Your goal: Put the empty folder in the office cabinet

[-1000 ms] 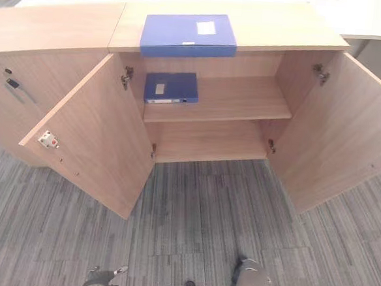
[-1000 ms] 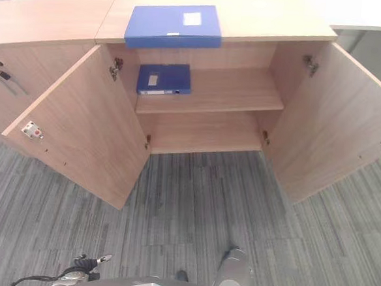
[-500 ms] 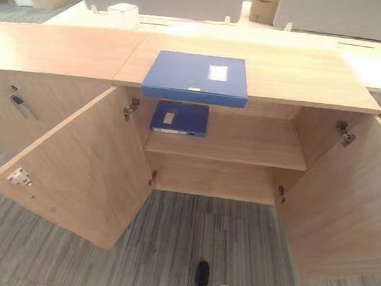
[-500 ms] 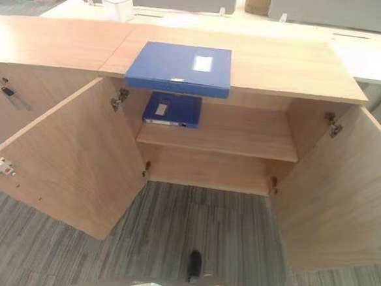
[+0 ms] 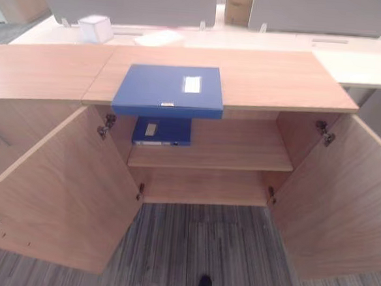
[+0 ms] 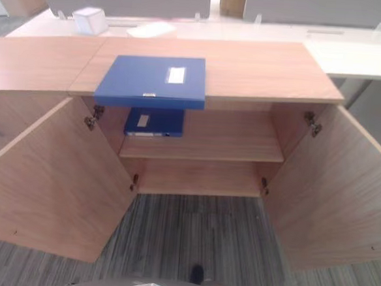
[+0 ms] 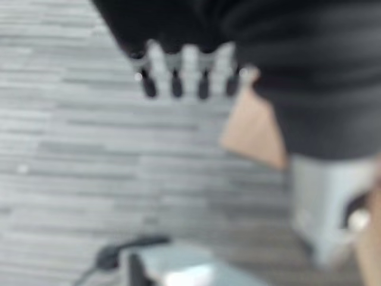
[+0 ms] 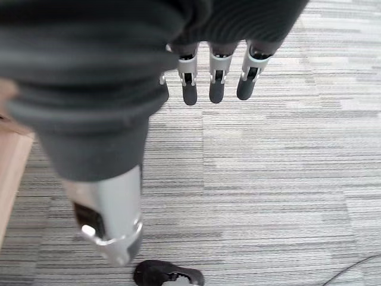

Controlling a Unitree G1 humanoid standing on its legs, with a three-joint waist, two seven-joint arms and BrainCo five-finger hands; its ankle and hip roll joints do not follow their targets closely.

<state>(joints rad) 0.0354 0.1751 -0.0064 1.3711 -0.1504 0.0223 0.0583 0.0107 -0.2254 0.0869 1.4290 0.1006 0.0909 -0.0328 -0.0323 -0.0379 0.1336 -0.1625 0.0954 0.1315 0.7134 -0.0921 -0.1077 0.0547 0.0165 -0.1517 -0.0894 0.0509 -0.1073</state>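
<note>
A flat blue folder (image 5: pixel 169 90) with a white label lies on the top of the wooden office cabinet (image 5: pixel 280 80), its front edge sticking out over the opening. A second blue folder (image 5: pixel 162 130) lies on the left end of the upper shelf (image 5: pixel 242 148) inside. Both cabinet doors stand wide open. My left hand (image 7: pixel 174 72) hangs over the grey carpet with straight fingers and holds nothing. My right hand (image 8: pixel 217 76) hangs the same way over the carpet, fingers relaxed and empty.
The left door (image 5: pixel 63 193) and the right door (image 5: pixel 337 199) swing out over the striped carpet on either side of the opening. The lower shelf (image 5: pixel 200 186) is bare. A white box (image 5: pixel 95 28) and a paper sheet (image 5: pixel 160 37) sit on the desk behind.
The camera has tilted up and come closer, so the cabinet top and desk behind now show. Neither folder has moved on the cabinet.
</note>
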